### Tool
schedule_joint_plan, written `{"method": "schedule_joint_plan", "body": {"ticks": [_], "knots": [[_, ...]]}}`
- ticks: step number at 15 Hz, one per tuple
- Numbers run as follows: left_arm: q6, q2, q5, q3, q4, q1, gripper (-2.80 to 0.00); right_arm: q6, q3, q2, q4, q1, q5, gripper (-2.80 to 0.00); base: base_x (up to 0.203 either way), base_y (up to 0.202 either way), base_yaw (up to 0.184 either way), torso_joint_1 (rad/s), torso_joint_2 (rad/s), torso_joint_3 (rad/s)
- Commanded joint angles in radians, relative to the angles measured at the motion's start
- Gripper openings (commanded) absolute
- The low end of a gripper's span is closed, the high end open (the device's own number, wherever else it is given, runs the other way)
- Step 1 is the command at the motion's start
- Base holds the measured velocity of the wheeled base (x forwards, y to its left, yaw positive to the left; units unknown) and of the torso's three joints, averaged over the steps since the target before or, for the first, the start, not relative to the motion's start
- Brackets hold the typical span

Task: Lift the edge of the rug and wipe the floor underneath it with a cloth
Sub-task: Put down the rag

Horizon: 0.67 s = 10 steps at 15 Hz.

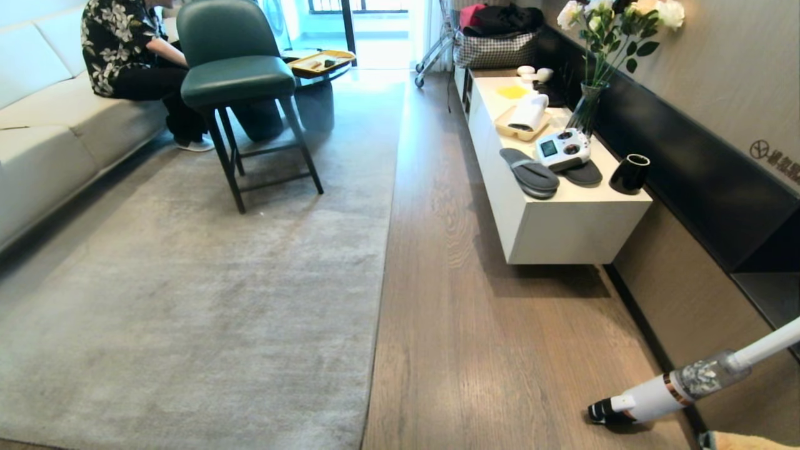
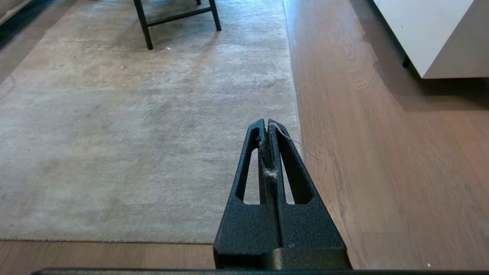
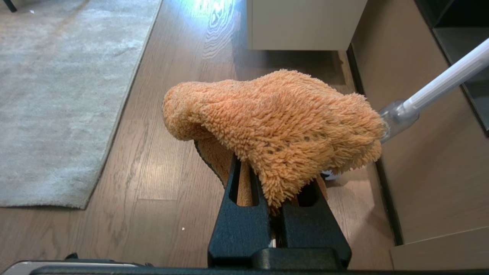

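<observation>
The big grey-beige rug (image 1: 187,281) lies flat, and its rug edge (image 1: 380,269) runs straight along the brown plank floor (image 1: 487,350). My left gripper (image 2: 266,123) is shut and holds nothing. It hangs above the rug edge (image 2: 295,99) with bits of lint and a thread caught between its fingers. My right gripper (image 3: 273,164) is shut on the fluffy orange cloth (image 3: 275,118), which drapes over its fingertips and hides them above the floor (image 3: 160,183). A corner of the cloth (image 1: 744,442) shows at the bottom right of the head view. The rug corner (image 3: 76,198) lies close by.
A green chair (image 1: 237,81) stands on the rug, and a person (image 1: 125,50) sits on the white sofa (image 1: 44,125). A white low cabinet (image 1: 550,219) carries grey slippers (image 1: 531,172), a remote and a vase. A stick vacuum (image 1: 669,390) leans by the wall.
</observation>
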Motion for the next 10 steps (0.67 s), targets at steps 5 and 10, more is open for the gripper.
{"method": "schedule_joint_plan", "body": {"ticks": [5,10], "knots": [[0.000,0.000,0.000,0.000,0.000,0.000,-2.80,0.000,0.000,0.001,0.001,0.000,0.000,-2.80,0.000,0.000,0.000,0.029,0.26,0.315],[0.000,0.000,0.000,0.000,0.000,0.000,-2.80,0.004,0.000,0.001,0.001,0.000,-0.001,-2.80,0.000,0.000,0.000,0.000,0.00,0.000]]}}
